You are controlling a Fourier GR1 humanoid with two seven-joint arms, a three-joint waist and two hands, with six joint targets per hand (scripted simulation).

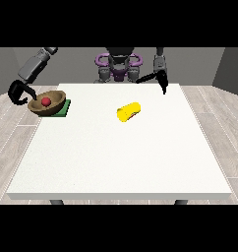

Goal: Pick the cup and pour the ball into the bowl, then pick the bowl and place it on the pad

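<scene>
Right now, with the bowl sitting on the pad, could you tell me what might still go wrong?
1. The bowl looks tilted and overhangs the green pad toward the table's left edge; it might tip or slide off.
2. The hand at the view's left is curled beside the bowl's rim; withdrawing could drag it.
3. The yellow cup lies on its side and could roll.

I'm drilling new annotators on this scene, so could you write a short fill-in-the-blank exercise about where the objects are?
1. The red ball sits inside the ____.
2. The bowl rests on the ____ pad.
3. The yellow cup lies on its ____ on the table.
4. The robot hand next to the bowl is at the view's ____.

Missing words: bowl; green; side; left
</scene>
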